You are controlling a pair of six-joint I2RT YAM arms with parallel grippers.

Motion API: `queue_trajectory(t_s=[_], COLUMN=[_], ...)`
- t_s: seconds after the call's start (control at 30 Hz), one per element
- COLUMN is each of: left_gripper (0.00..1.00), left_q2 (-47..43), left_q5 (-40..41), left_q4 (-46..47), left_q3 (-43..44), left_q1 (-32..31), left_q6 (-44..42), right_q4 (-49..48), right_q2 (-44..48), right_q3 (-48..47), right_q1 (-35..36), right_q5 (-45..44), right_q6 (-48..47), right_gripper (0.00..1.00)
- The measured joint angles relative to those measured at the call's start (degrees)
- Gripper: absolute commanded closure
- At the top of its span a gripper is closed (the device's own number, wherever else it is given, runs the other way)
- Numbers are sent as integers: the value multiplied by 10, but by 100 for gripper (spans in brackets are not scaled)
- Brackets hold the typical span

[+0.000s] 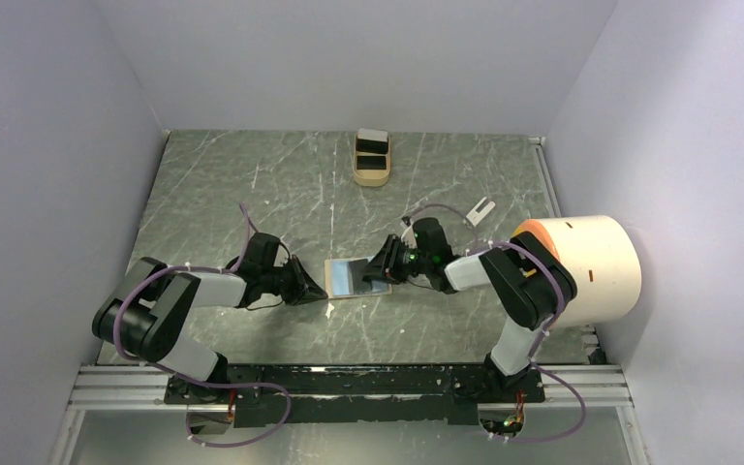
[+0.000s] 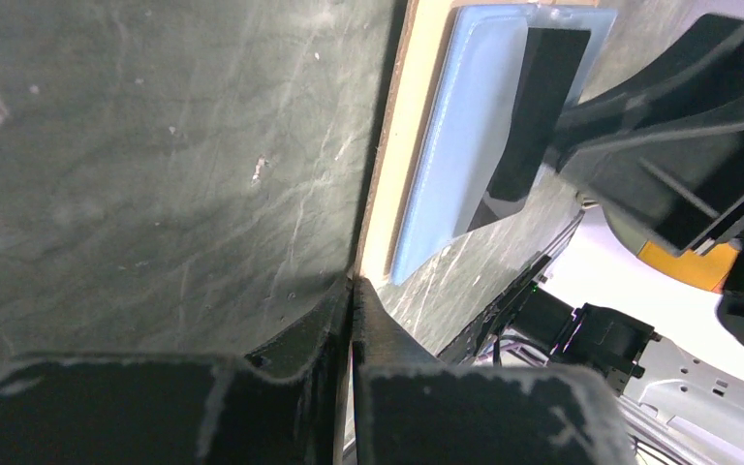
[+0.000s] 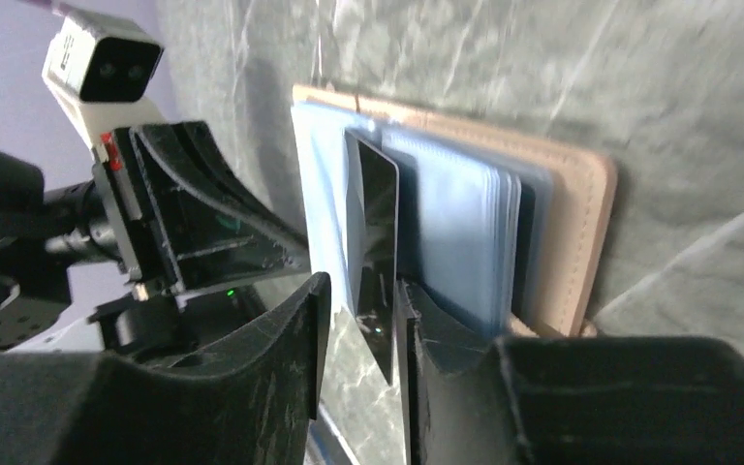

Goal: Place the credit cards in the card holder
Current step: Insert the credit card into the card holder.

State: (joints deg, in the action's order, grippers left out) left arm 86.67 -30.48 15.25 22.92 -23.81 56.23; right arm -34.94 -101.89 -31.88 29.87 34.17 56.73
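Insertion step in hand. My left gripper (image 2: 354, 295) is pinched shut on the left cover edge of the card holder (image 1: 354, 276), which lies open at the centre of the table (image 1: 252, 194). My right gripper (image 3: 363, 295) is opening around a black credit card (image 3: 380, 208), partly inside the holder. Next move: push it straight home.

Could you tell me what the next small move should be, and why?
Probably push the right gripper slightly further toward the card holder: its black card is only partly between the clear sleeves, and the left gripper pinches the holder's edge.
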Motion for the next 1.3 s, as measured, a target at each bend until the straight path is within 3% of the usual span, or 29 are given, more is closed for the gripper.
queue_trajectory(t_s=[0.17,0.37,1.3], left_gripper=[91,91,91], left_q2=[0,1,7], left_q5=[0,0,-4], left_q4=[0,3,13], left_q3=[0,0,-1], left_q1=[0,0,0], left_q6=[0,0,2], right_q4=[114,176,195], right_q2=[40,54,31], right_q3=[-42,-66,-96], right_q1=[-1,0,58], right_q5=[-62,-88,-111], right_q6=[-79,-123,-133], right_gripper=[63,62,59])
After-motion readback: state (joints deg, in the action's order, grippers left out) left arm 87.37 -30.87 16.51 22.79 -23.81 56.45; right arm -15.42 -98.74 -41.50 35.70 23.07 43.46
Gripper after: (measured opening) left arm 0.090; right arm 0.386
